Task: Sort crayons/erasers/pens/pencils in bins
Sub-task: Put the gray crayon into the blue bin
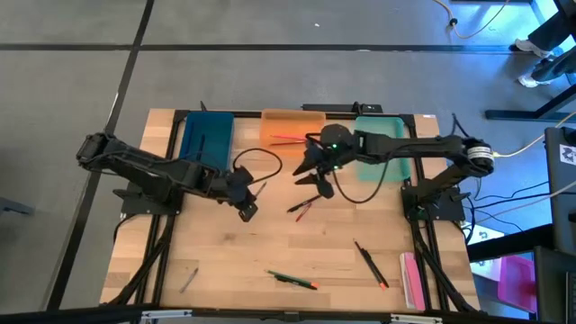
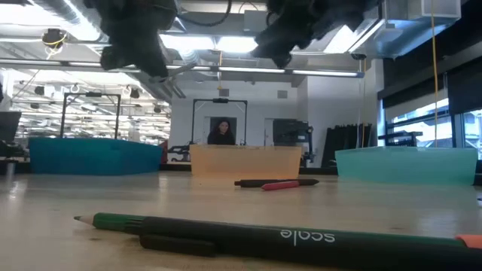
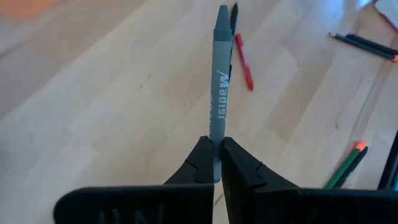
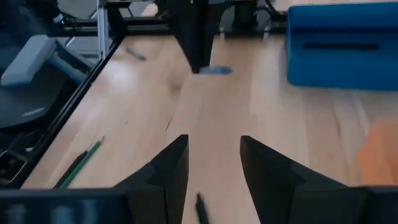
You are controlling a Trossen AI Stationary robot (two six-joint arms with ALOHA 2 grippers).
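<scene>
- left gripper (image 3: 217,163): over mid desk (image 1: 270,243), just in front of the blue bin (image 1: 205,135); fingers pinched on the butt end of a grey crayon (image 3: 219,81), which juts straight out from them.
- grey crayon: light, stiff, waxy with a paper wrap; likely to snap or swing if bumped, since the hold is at one end only. a grip nearer the middle would steady it.
- right gripper (image 4: 213,168): over the desk in front of the orange bin (image 1: 292,125); fingers part open, holding nothing.
- red stick (image 1: 306,206) and a dark stick beside it: lying on the desk just below the right gripper. thin, light, rigid, smooth; apt to roll. best taken across the middle, fingers square to the length.
- orange bin: two red sticks (image 1: 286,139) inside.
- blue bin: one dark stick (image 1: 202,144) inside.
- mint bin (image 1: 379,144): contents hidden by the right arm.
- near edge of desk: green pencil (image 2: 226,233) with a dark stick against it, another dark stick (image 1: 369,263) to the right, a grey stick (image 1: 188,280) to the left; all loose, flat, well apart from the bins.
</scene>
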